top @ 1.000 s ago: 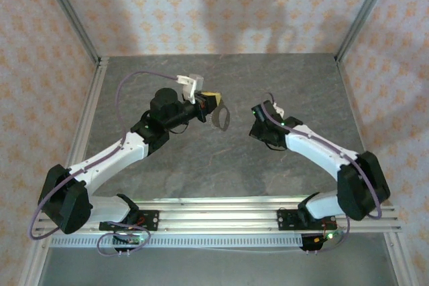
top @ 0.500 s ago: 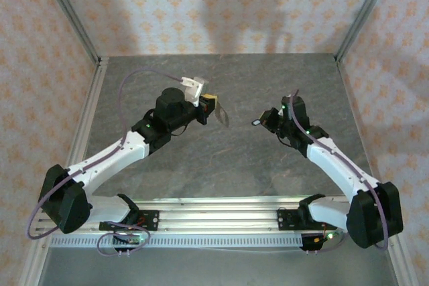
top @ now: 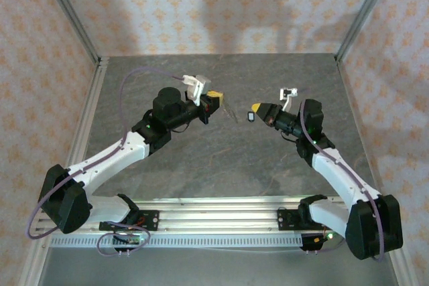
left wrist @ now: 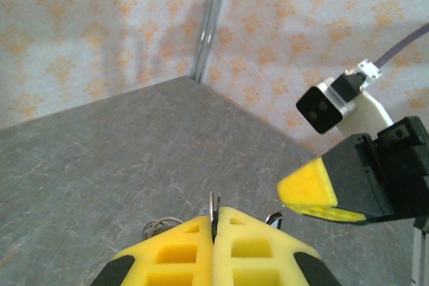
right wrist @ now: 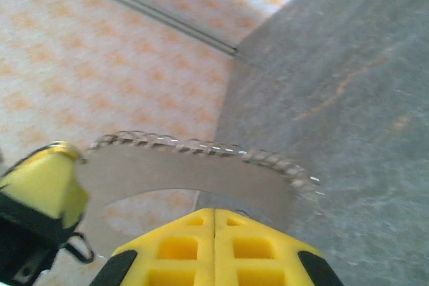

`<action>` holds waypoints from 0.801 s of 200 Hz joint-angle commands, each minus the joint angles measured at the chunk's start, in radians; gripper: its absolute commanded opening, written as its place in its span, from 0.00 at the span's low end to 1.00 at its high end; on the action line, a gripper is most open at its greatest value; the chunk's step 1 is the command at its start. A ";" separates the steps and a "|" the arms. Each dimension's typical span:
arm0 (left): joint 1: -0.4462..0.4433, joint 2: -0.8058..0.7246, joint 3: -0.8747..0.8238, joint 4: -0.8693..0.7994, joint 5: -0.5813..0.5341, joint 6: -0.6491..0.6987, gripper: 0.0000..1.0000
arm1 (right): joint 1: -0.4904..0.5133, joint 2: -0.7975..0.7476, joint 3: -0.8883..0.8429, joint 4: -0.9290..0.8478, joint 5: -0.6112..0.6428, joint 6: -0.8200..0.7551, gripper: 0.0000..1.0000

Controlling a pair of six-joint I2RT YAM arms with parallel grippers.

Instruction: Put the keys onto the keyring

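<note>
Between jaws of left gripper (left wrist: 216, 226), clamped tight: thin silvery metal oval keyring (left wrist: 214, 203), edge-on. Right gripper (top: 257, 108) pinching tiny dark-headed key (top: 251, 117), near keyring.

We log both arms stretched forward and angled inward, tips facing, near but apart. Left gripper (top: 215, 96): fingers (left wrist: 175, 251) pressed flat together. Right gripper (top: 257, 107): fingers (right wrist: 175, 251) likewise closed.

Keyring (right wrist: 188, 179) and key (top: 251, 117) crowd gap between left gripper (top: 216, 98), right gripper (top: 258, 108).
</note>
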 commanded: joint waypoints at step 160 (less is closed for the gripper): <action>0.026 -0.092 -0.124 0.139 -0.009 -0.053 0.00 | 0.074 0.175 0.041 -0.717 0.498 -0.217 0.34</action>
